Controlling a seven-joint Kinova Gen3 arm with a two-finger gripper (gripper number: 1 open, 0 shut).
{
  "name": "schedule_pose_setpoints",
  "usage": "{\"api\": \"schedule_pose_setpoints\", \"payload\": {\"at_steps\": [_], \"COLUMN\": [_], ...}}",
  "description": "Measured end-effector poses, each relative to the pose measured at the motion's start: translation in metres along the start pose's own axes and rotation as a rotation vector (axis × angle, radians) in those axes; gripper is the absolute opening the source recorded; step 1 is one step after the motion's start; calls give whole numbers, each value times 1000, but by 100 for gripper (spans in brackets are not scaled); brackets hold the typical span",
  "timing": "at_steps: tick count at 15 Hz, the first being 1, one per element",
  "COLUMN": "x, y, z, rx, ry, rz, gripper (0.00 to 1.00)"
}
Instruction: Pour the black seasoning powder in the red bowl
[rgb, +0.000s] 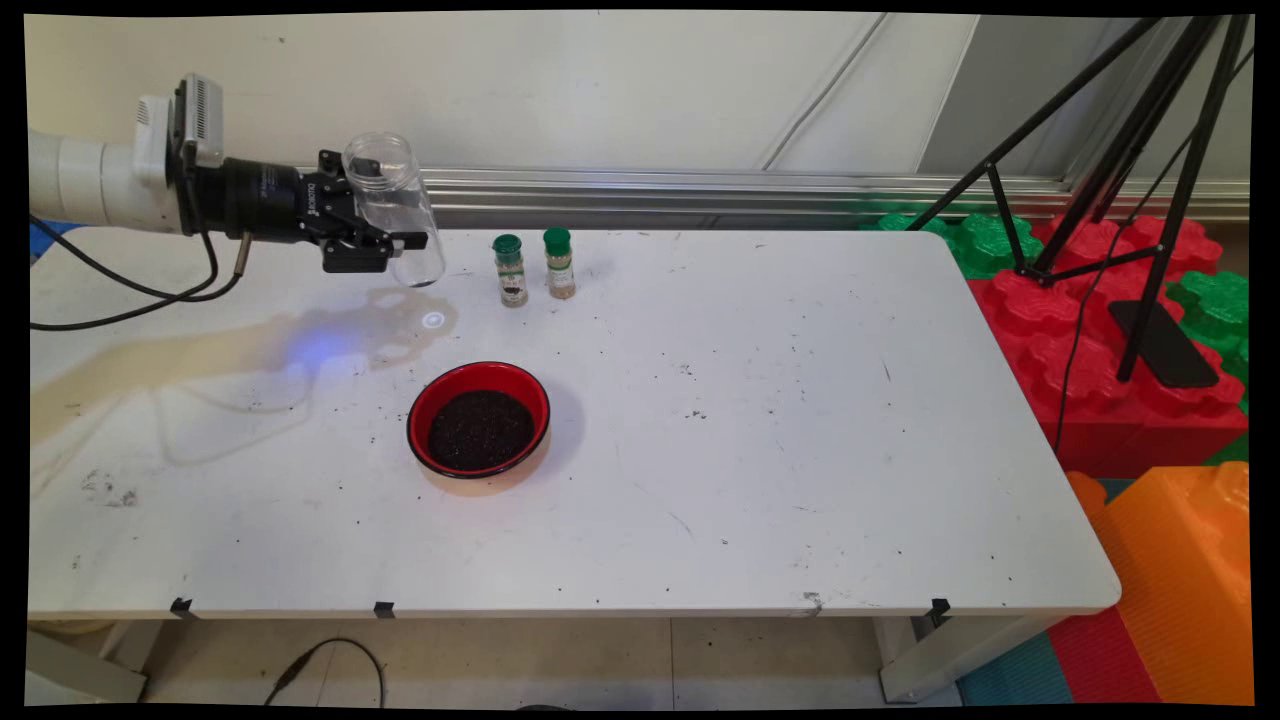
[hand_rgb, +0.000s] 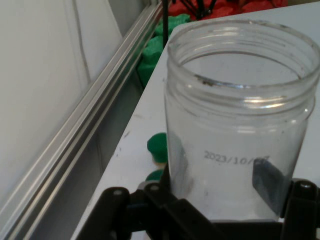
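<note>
end effector (rgb: 385, 245) clamped on lower body of jar (rgb: 392, 205), held above far-left table (rgb: 800, 420). jar looks empty, light, stiff, slick plastic; mid-body hold suits.

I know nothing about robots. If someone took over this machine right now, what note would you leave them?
Gripper: shut on the clear jar, held above the table's far left part, mouth up, tilted a little. The jar looks empty.
Red bowl: on the table nearer the camera, holding dark grains.
Two green-capped spice bottles: upright, side by side, just right of the jar.
</note>
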Motion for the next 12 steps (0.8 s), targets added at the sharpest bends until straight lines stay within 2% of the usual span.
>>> {"api": "schedule_pose_setpoints", "payload": {"at_steps": [5,12], "x": [-31,-67], "y": [-8,-10], "z": [6,19], "rx": [29,60], "ry": [-12,5], "rz": [-79,-174], "gripper": [0,0]}}
